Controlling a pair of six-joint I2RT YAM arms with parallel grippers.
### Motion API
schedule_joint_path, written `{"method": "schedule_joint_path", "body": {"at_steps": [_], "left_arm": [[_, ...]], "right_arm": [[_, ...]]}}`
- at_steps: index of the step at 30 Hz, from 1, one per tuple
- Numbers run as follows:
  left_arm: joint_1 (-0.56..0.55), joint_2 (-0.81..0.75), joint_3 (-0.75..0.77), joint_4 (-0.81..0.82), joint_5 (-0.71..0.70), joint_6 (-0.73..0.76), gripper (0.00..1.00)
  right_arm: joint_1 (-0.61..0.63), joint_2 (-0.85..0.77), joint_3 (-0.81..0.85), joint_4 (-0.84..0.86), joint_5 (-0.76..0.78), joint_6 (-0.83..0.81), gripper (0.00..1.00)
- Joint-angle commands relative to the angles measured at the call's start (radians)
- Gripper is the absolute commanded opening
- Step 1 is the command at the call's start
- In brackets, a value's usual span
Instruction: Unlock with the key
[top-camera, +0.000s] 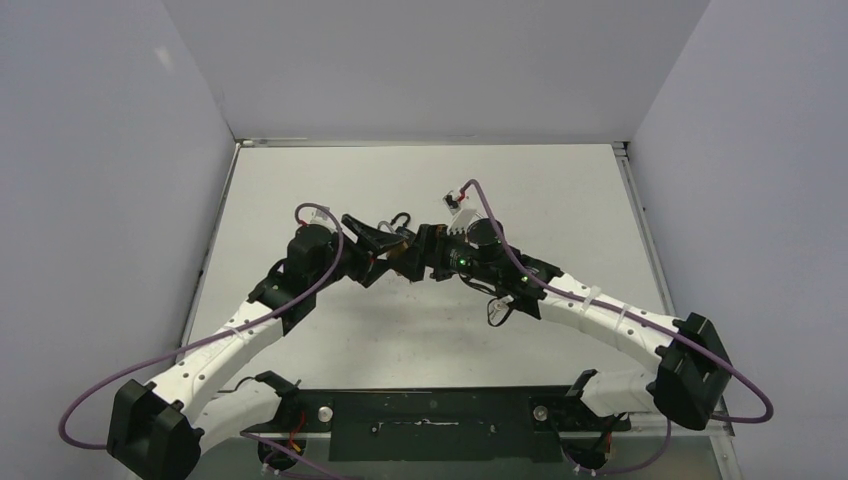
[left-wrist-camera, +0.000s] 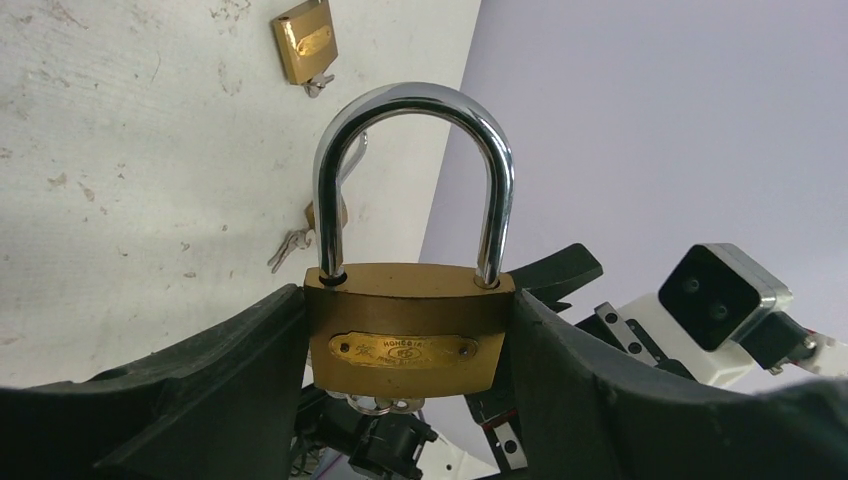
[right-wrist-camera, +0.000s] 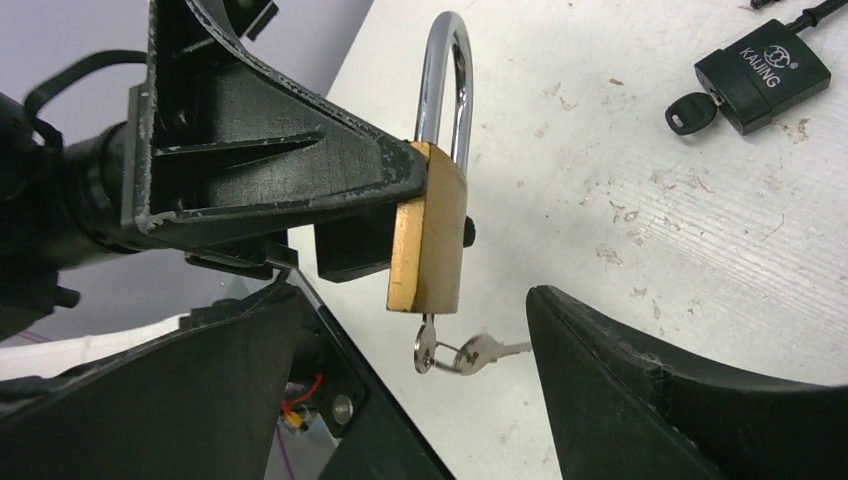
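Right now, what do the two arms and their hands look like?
The left arm and right arm have white links with black joints. A purple cable loops along each. The left hand and right hand are black, with broad wedge-shaped fingers. A green light glows on the right wrist.

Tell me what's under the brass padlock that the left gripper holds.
A key sticks out of the underside of the brass padlock, with a second key dangling beside it. The keyhole and the key's blade are hidden inside the body.
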Motion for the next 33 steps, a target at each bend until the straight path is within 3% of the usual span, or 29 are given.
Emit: {"method": "schedule_joint_path", "body": {"at_steps": [1,5,10,11,13,14,15,16,18,23,33], "left_arm": [[0.005,-0.015,0.083,0.069,0.045,0.002,0.01],[0.005,-0.021,0.083,0.068,0.052,-0.004,0.04],[0.007,-0.035,0.073,0.078,0.065,-0.02,0.09],[0.008,-0.037,0.071,0.08,0.064,-0.021,0.11],[0.012,-0.047,0.064,0.082,0.061,-0.021,0.27],[0.014,-0.053,0.059,0.092,0.059,-0.018,0.45],[0.018,-0.063,0.049,0.105,0.056,-0.006,0.56],[0.022,-0.076,0.04,0.116,0.045,0.017,0.76],[0.033,-0.108,0.027,0.12,0.015,0.084,0.93],[0.06,-0.174,-0.03,0.107,-0.035,0.284,0.95],[0.076,-0.119,-0.082,0.32,0.198,0.439,0.66]], "right_arm": [[0.02,0.049,0.062,-0.008,0.076,-0.094,0.82],[0.02,0.074,0.07,0.054,0.088,-0.07,0.66],[0.021,0.078,0.037,0.146,0.088,-0.036,0.36],[0.02,0.073,0.028,0.166,0.084,-0.029,0.26],[0.016,0.057,-0.001,0.215,0.064,-0.013,0.1],[0.009,0.042,-0.012,0.232,0.054,-0.002,0.04],[0.0,0.034,-0.024,0.249,0.038,0.01,0.01],[-0.013,0.014,-0.04,0.267,0.012,0.021,0.0],[-0.045,-0.021,-0.079,0.322,-0.053,0.057,0.0],[-0.113,-0.103,-0.14,0.428,-0.225,0.152,0.0],[-0.126,-0.18,-0.144,0.476,-0.313,0.299,0.0]]}}
